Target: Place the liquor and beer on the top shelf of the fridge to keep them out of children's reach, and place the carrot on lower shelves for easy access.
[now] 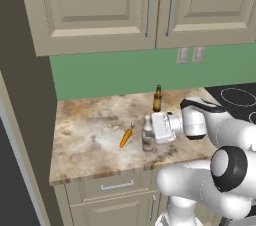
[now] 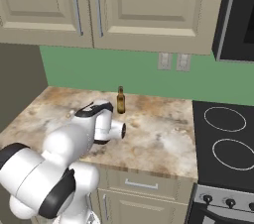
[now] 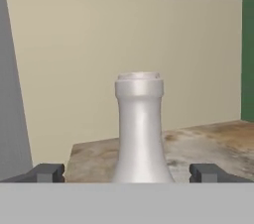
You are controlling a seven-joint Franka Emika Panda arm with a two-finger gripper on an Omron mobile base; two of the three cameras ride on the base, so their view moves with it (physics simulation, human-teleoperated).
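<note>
A marbled tabletop [image 1: 90, 140] under beige cabinets [image 1: 95, 5] carries three things. The pale liquor [image 1: 147, 137] bottle stands upright near the front edge. The orange carrot [image 1: 126, 136] lies just left of the liquor; the brown beer [image 1: 157, 99] bottle stands behind it, toward the green wall. The pincer [image 3: 128, 172] is level with the liquor's neck, jaws wide apart on either side, not touching it.
</note>
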